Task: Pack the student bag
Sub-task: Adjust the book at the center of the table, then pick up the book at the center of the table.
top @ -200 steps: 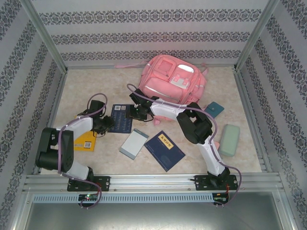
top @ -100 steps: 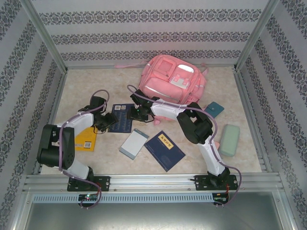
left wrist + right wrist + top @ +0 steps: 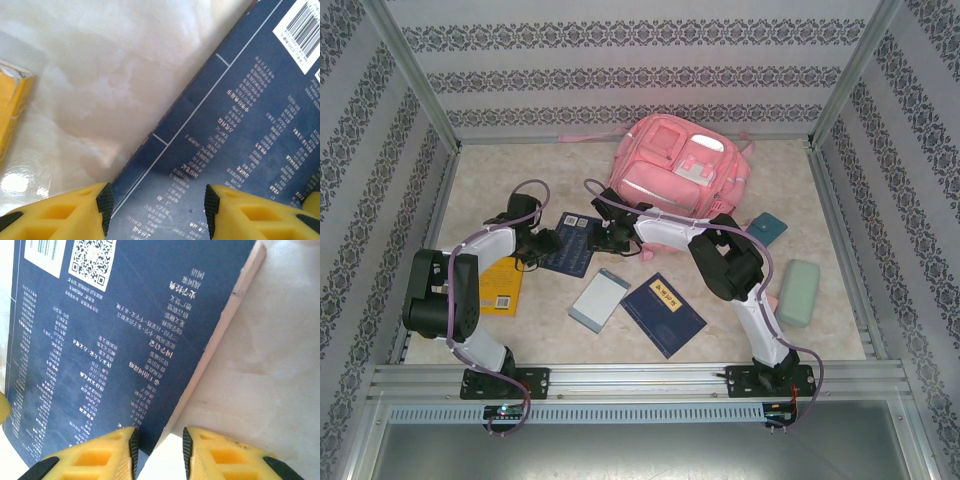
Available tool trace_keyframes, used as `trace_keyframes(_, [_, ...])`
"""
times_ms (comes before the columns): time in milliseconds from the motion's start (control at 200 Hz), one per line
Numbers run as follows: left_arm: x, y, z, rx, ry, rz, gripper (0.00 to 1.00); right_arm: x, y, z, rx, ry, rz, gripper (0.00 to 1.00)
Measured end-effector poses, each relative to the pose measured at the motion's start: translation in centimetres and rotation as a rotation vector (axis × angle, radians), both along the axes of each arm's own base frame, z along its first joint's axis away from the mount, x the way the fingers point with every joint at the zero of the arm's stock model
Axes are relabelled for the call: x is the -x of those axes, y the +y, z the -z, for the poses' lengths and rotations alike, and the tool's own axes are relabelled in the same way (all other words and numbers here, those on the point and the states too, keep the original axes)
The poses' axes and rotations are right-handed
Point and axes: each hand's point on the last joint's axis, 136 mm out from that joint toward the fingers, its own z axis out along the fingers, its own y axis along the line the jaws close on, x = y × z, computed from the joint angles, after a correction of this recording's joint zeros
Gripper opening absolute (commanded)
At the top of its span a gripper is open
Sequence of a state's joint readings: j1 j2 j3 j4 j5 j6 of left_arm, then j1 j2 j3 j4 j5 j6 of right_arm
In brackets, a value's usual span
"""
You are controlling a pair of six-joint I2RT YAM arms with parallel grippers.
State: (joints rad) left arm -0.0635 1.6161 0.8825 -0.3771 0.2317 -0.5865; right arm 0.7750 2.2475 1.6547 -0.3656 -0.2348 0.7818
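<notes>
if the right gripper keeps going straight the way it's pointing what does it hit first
Most likely the dark blue paperback book: the right gripper points at its pale page edge, jaws open astride it, with the pale marbled table beside it. How near it is I can't tell.

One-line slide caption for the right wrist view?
Right gripper, yellow fingers apart, straddling the page edge of a dark blue book lying QR-code side up on the pale table.
</notes>
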Motion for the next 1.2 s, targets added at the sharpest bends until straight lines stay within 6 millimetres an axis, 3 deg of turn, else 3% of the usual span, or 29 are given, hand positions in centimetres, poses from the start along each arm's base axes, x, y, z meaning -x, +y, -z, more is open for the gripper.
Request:
trace_keyframes(150, [0.5,-0.5,0.2,0.051,-0.029,-0.021,0.5,-0.6,0.3,-0.1,0.01,-0.017,-0.021,0.27])
trace_keyframes(250, [0.9,-1.2,0.0,0.109,-0.055,-0.051,0.5,-2.1,0.2,-0.3,0.008,-0.03,-0.013,0.27])
trace_keyframes(345, [1.8,-2.9,-0.2,0.17,-0.061,-0.056,0.51,-3.9,0.1,-0.5,-0.003,-0.047,0.001,0.33])
trace_keyframes(475, [3.6,-4.8,-0.7,0.216,-0.037,-0.043,0.54,-4.6,-0.4,-1.0,0.001,-0.062,-0.007,0.39])
trace_keyframes(585, [4.3,-4.1,-1.7,0.177,-0.034,-0.054,0.54,-4.2,-0.8,-0.9,0.022,-0.063,-0.021,0.39])
trace_keyframes(739, [3.2,-2.4,-2.8,0.136,-0.054,-0.089,0.53,-3.2,-1.3,-1.1,0.038,-0.063,-0.042,0.39])
trace_keyframes(844, [2.8,-1.5,-1.9,0.117,-0.029,-0.109,0.53,-2.7,-1.3,-0.6,0.047,-0.057,-0.054,0.39])
trace_keyframes(999, [3.4,-1.5,1.1,0.103,0.061,-0.103,0.5,-2.2,-1.1,-0.5,0.051,-0.052,-0.065,0.39])
trace_keyframes(1204, [3.3,-1.5,0.9,0.123,0.061,-0.107,0.5,-1.0,-0.2,-0.1,0.059,-0.045,-0.096,0.38])
